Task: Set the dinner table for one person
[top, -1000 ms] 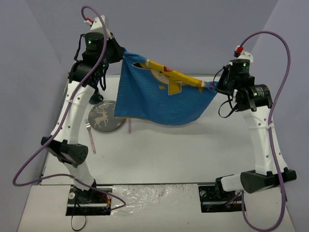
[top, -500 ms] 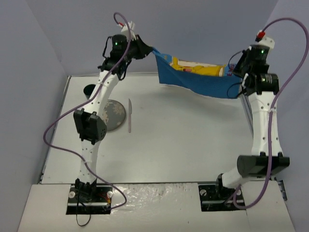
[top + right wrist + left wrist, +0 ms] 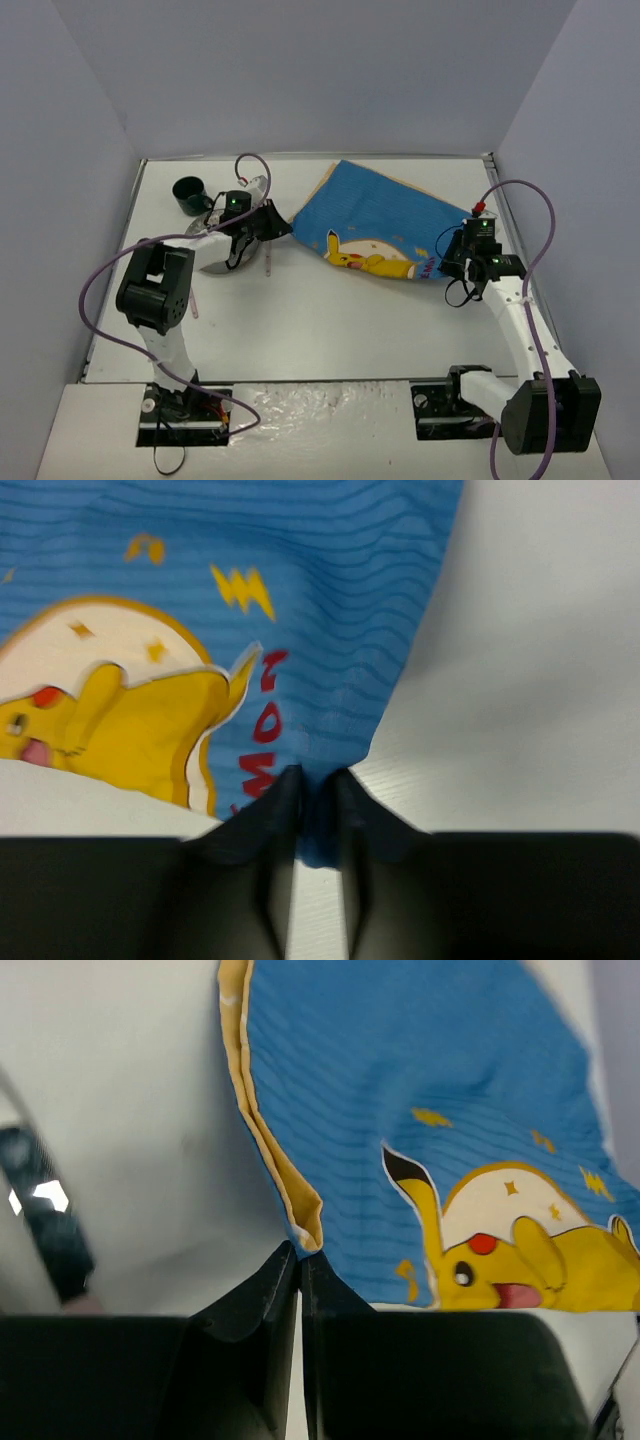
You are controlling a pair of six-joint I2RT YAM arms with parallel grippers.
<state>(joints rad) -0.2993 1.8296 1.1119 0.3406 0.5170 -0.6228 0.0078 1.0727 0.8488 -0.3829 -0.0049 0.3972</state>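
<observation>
The blue cartoon-printed placemat point(image 3: 380, 225) lies spread on the white dinner table point(image 3: 350, 320), slanting from the far middle towards the right. My left gripper point(image 3: 285, 228) is low at its left corner and shut on the yellow-edged hem point(image 3: 308, 1228). My right gripper point(image 3: 447, 262) is low at the near right corner and shut on the blue cloth point(image 3: 318, 780). The yellow cartoon print faces up in both the left wrist view point(image 3: 520, 1250) and the right wrist view point(image 3: 120, 710).
A dark green cup point(image 3: 188, 192) stands at the far left. A grey plate point(image 3: 212, 264) lies partly hidden under my left arm. A knife point(image 3: 268, 260) lies just right of it and a fork point(image 3: 194, 303) to its near left.
Both arms have come down from high at the far side. The placemat, which hung stretched in the air between them, now lies on the table.
</observation>
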